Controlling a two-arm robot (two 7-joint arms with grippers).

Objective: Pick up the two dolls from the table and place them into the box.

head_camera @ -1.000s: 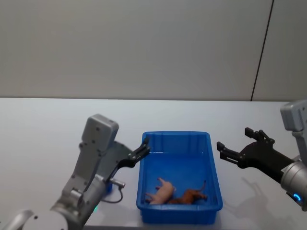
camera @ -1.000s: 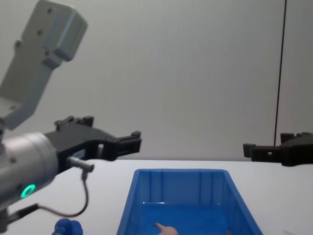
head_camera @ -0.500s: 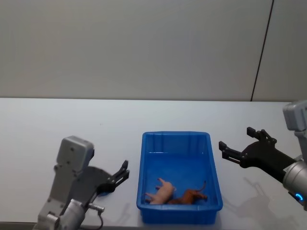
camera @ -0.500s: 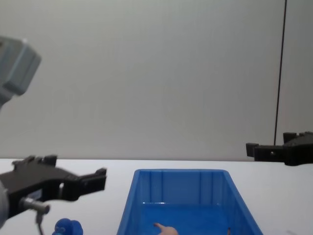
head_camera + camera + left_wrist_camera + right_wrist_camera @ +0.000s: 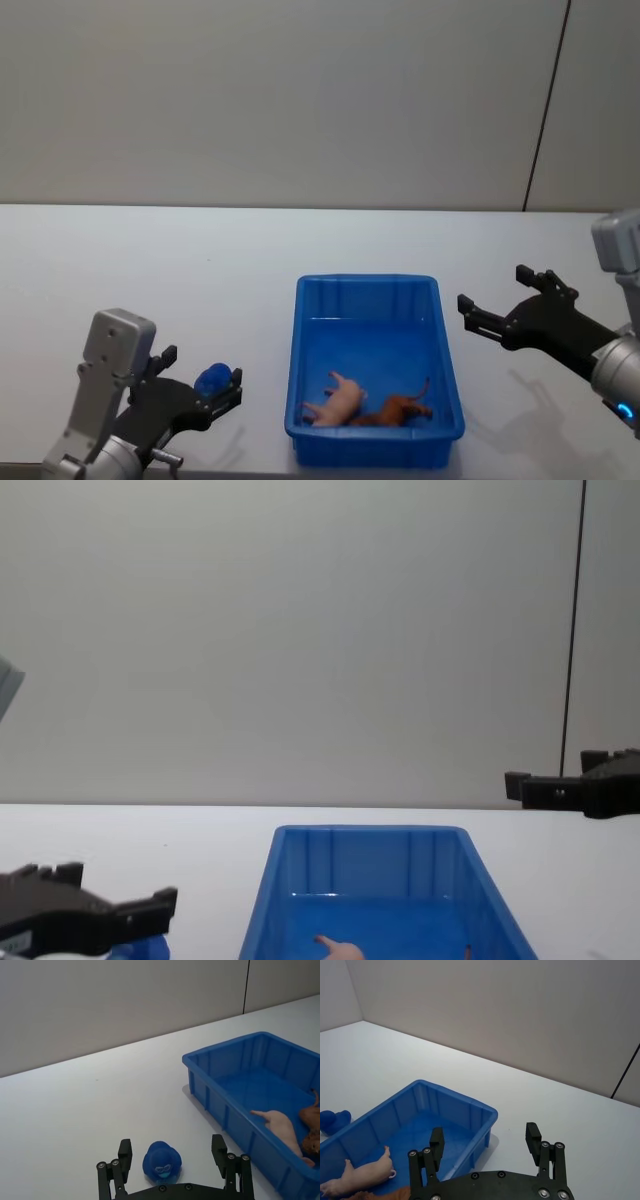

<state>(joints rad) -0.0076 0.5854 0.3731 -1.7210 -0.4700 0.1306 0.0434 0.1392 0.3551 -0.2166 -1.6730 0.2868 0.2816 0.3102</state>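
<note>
- Left gripper [image 5: 170,1162] sits low over the table [image 5: 150,270], left of the box [image 5: 298,360], fingers spread wide, nothing pinched.
- Blue doll [image 5: 161,1161] lies between those two fingers in the left wrist view, on the table and apart from both; in the head view it shows just at the fingertips.
- Right gripper [image 5: 495,312] hangs idle to the right of the box, above the table, fingers spread and empty.
- Box holds a brown doll [image 5: 395,410] at its near end, beside a pale pink toy [image 5: 338,400]; the two touch.
- Judgement: brown doll is done, blue doll remains, so the step in hand is closing on it.
- Risk: the doll is soft, rounded and lumpy; a close set too high would pinch only the top and let it squirt out.
- Risk: an off-centre approach lets one finger nudge it across the smooth white top.
- Risk: the box wall stands near; a low carry would clip the thick rim.
- Blue doll's look: bright blue, domed, with a pale mark on the side facing the wrist camera.
</note>
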